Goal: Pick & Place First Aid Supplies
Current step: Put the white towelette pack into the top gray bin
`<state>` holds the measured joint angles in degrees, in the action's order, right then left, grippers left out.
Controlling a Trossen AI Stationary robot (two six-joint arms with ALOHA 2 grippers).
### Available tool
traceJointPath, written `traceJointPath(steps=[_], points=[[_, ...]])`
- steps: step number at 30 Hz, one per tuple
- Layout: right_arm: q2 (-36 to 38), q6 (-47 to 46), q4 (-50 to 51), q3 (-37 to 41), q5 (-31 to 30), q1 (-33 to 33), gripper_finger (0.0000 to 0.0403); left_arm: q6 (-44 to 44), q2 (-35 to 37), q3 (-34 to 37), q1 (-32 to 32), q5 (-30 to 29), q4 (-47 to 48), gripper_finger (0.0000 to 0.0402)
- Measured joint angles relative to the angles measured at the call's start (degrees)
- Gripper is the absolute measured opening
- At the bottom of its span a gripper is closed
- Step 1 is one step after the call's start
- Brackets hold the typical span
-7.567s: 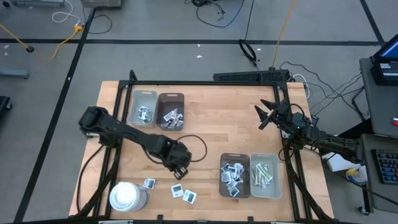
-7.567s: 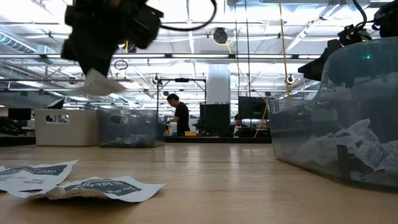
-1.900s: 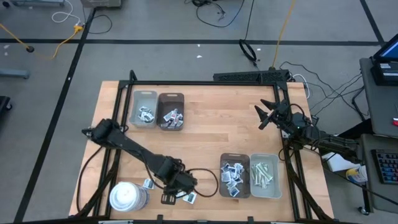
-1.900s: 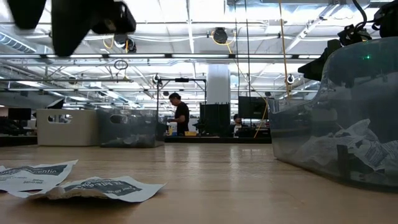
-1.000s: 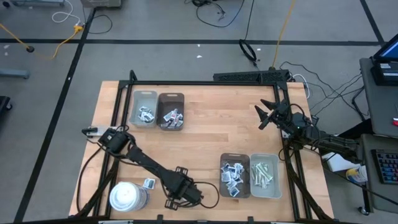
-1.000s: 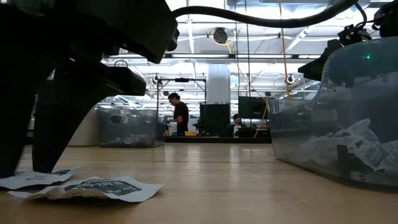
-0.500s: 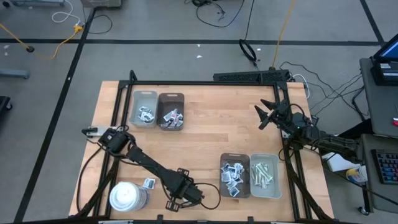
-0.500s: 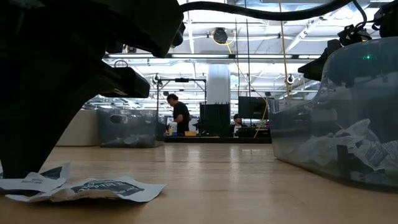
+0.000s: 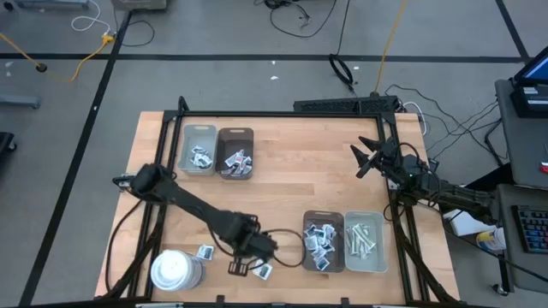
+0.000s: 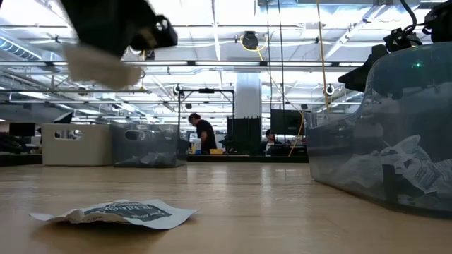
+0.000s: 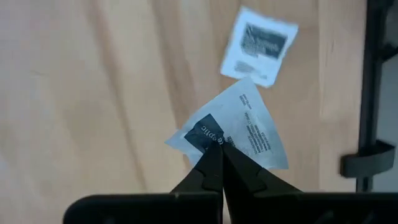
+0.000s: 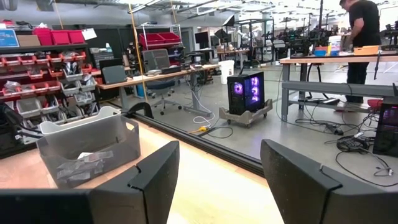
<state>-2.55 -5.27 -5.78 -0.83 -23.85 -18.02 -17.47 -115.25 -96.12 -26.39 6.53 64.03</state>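
The first aid supplies are small white square packets with dark-blue print. My left gripper [image 9: 244, 255] hangs above the table's near edge, shut on one packet [image 11: 233, 134], which also shows raised in the low view [image 10: 99, 67]. A second packet [image 11: 260, 46] lies flat on the wood below [image 9: 261, 272], and another [image 9: 204, 252] lies beside the white cylinder. More packets fill the brown tray [image 9: 323, 239] at the near right. My right gripper [image 9: 364, 158] waits open at the table's right edge, pointing level. My left gripper pinches the packet at its dark-blue printed corner [image 11: 210, 138], only at the free ends of the two fingers. The fingers come from above, pointing down. The packet is lifted clear of the table and spreads out sideways from the fingertips, slightly tilted.
A large white cylinder [image 9: 175, 269] stands at the near left. A grey tray [image 9: 199, 147] and a brown tray [image 9: 236, 152] with packets sit at the far left. A grey tray [image 9: 365, 239] with pale strips stands beside the near-right brown one. Bare wood lies in the middle.
My left gripper was low over the packets near the front edge with its fingers apart. It shut on one packet, then rose and drew a little toward the far edge. That packet is now lifted clear; the other packet stays on the table.
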Motion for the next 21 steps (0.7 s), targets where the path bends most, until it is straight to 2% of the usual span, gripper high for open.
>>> traceJointPath(steps=[6,11,16,21], points=[[0.0,0.0,0.0,0.0,0.0,0.0,0.022,-1.2,5.8,-0.1,2.3,-2.4,1.0,0.0],[0.0,0.0,0.0,0.0,0.0,0.0,0.0221,-3.2,7.8,0.4,4.3,-5.1,3.7,0.0],[0.0,0.0,0.0,0.0,0.0,0.0,0.022,-12.4,13.1,6.9,9.3,-5.2,5.5,0.0],[0.0,0.0,0.0,0.0,0.0,0.0,0.0221,-15.8,19.7,15.6,15.5,-5.2,4.8,0.0]])
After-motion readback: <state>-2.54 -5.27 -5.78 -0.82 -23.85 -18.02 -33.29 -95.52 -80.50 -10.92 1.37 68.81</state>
